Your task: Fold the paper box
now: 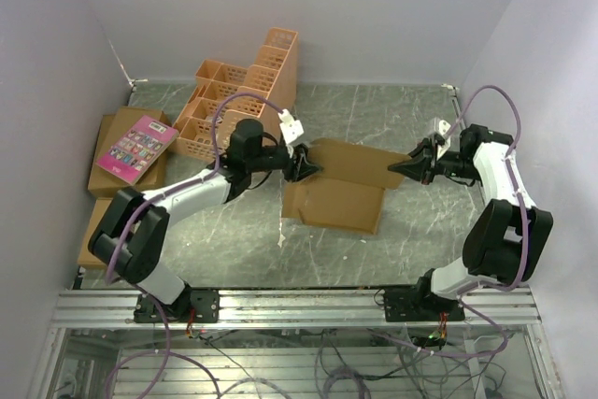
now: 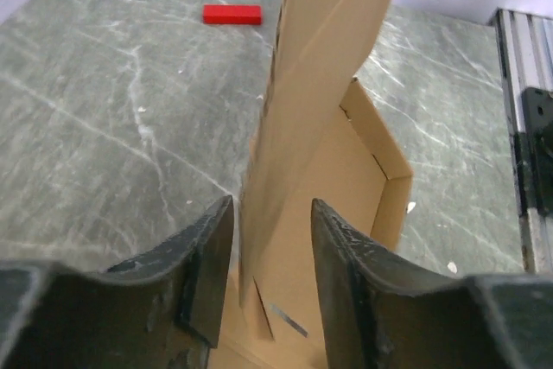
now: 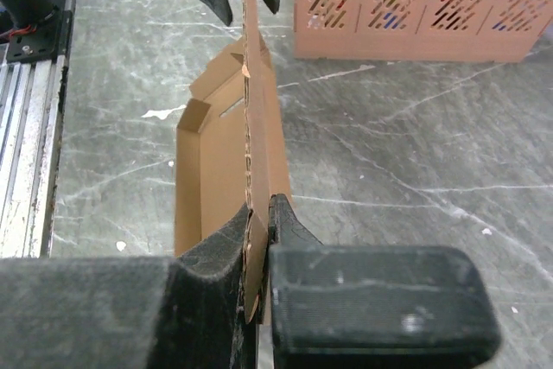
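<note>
The paper box point(image 1: 341, 201) lay half-folded on the tabletop point(image 1: 243, 245) between the arms, one long panel standing upright. The right fingers point(image 3: 289, 231) were pinched tight on one end of that panel. The left fingers point(image 2: 346, 274) stood parted on either side of its other end, with a gap on each side.

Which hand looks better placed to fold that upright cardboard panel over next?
Probably the right hand: it is shut on the upright panel of the paper box, so it can steer it. The left hand only straddles that panel, jaws open and not gripping.
</note>
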`<state>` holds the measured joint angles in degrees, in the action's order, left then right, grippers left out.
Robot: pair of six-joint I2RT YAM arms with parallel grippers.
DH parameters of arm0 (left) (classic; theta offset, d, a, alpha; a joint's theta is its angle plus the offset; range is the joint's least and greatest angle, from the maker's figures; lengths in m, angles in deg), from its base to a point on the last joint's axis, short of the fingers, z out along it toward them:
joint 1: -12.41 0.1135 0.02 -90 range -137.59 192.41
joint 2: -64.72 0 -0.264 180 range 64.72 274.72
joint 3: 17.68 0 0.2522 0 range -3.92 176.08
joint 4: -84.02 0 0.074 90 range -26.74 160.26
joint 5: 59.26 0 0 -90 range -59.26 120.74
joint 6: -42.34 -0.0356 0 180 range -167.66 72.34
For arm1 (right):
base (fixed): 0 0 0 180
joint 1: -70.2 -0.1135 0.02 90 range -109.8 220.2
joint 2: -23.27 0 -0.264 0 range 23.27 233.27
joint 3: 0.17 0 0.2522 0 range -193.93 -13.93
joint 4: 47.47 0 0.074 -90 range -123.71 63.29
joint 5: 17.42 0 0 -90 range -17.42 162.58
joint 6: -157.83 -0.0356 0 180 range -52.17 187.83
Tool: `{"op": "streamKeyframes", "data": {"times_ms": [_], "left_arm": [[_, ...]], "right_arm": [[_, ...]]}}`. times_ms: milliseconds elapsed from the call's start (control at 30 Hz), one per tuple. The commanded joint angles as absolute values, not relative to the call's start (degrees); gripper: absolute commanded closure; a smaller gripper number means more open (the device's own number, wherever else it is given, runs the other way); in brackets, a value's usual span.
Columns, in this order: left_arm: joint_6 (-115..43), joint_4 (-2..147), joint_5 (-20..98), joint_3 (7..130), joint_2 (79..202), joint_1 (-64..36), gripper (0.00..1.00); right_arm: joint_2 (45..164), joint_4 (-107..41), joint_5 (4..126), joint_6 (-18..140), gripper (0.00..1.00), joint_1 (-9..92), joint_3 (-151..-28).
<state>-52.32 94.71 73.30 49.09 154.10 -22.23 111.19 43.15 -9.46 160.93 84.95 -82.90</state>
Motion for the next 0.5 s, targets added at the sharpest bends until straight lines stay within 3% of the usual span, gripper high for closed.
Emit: {"op": "streamKeyframes", "data": {"times_ms": [0, 33, 100, 233, 267, 333, 400, 467], "left_arm": [[-44.9, 103.4, 62.2, 43.3, 145.8, -20.3, 0.4], [-43.1, 104.1, 59.2, 41.2, 143.0, -19.6, 0.33], [-40.0, 104.1, 52.7, 36.5, 136.9, -18.9, 0.27], [-34.2, 100.0, 40.9, 27.4, 124.0, -18.5, 0.32], [-31.0, 99.3, 38.9, 24.5, 121.5, -18.5, 0.38], [-25.9, 99.6, 37.3, 21.1, 117.8, -18.5, 0.67], [-22.5, 101.3, 37.8, 19.2, 117.1, -18.5, 0.78], [-19.4, 104.9, 41.2, 19.0, 120.3, -18.8, 0.83]], "right_arm": [[108.2, 45.2, -10.6, 160.7, 1.0, 86.1, -83.1], [107.8, 45.1, -10.4, 159.7, 1.0, 86.2, -83.2], [106.9, 45.2, -10.1, 158.0, 1.0, 86.2, -83.5], [104.1, 42.6, -8.7, 152.3, 1.0, 86.4, -83.7], [103.3, 40.8, -8.3, 149.7, 1.0, 86.3, -83.4], [101.0, 35.9, -7.5, 143.2, 1.0, 86.3, -82.5], [98.9, 31.5, -6.7, 137.9, 1.0, 86.2, -81.5], [96.9, 26.3, -5.9, 131.6, 1.0, 86.1, -80.2]]}}
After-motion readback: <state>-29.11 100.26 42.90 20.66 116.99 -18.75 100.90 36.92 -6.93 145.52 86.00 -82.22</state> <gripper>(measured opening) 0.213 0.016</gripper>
